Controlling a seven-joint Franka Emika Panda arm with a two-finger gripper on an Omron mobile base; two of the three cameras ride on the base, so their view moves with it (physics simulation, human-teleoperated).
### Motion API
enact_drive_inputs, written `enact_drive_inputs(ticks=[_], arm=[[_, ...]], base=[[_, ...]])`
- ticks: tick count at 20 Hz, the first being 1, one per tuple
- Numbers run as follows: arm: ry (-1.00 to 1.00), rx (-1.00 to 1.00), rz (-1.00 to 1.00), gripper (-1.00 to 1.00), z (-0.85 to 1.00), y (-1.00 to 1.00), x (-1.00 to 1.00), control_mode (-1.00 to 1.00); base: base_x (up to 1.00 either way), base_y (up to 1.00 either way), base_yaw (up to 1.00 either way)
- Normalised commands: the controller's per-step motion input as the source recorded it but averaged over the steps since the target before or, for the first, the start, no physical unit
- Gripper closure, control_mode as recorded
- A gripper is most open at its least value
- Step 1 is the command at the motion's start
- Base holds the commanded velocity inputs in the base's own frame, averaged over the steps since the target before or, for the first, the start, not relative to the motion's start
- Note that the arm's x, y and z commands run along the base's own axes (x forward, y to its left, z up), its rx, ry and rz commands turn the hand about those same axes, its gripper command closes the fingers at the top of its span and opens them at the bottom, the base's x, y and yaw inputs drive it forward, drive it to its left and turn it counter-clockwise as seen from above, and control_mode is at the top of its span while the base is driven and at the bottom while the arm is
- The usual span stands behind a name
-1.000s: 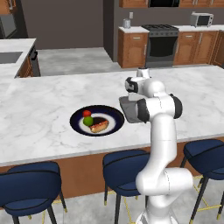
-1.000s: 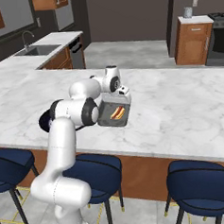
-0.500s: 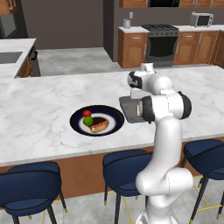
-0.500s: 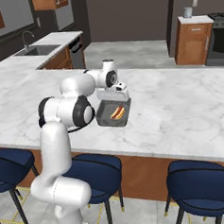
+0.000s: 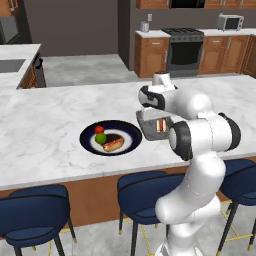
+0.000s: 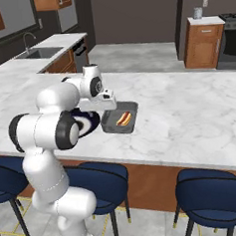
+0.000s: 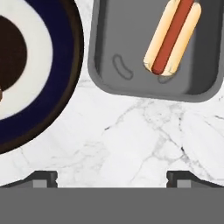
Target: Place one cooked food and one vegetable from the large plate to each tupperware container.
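From the left base view, we see the large plate [image 5: 111, 138] on the marble tabletop [image 5: 45, 125], holding a red item [image 5: 99, 129], a green item [image 5: 101, 138] and a hot dog [image 5: 113, 144]. Just beside it, to the right, a grey tupperware container [image 5: 150, 126] sits partly hidden behind the white arm, with a second hot dog [image 5: 160, 125] showing inside it.

From the right base view, we find the same container [image 6: 121, 118] in the open, its hot dog [image 6: 123, 119] lying along its length, and the plate [image 6: 88, 121] mostly tucked behind the arm. The gripper [image 6: 106, 98] hangs above the bare marble beside the container.

In the hand view, we look down on the gap of bare marble between the plate's rim [image 7: 65, 94] and the container [image 7: 109, 65]; its hot dog [image 7: 172, 37] lies free inside, touched by nothing. The jaws stand wide apart and empty.

We judge the first cooked item delivered. No vegetable has joined it, and we can make out just one container, so most of the job appears to remain.
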Motion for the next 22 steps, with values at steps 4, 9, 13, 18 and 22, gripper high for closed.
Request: enact_drive_inputs(ticks=[4, 9, 13, 18, 22], arm=[[0.0, -0.01, 0.24, -1.0, 0.43, 0.84, -0.57, -1.0], [0.0, 0.0, 0.12, -1.0, 0.5, 0.78, -0.38, -1.0], [0.06, 0.0, -0.2, -1.0, -0.05, 0.58, -0.03, -1.0], [0.0, 0.01, -0.48, -1.0, -0.4, 0.43, -0.15, -1.0], [-0.05, 0.11, -0.64, -1.0, -0.24, 0.22, -0.24, -1.0]], base=[[0.0, 0.0, 0.0], [0.0, 0.0, 0.0], [0.0, 0.0, 0.0], [0.0, 0.0, 0.0], [0.0, 0.0, 0.0]])
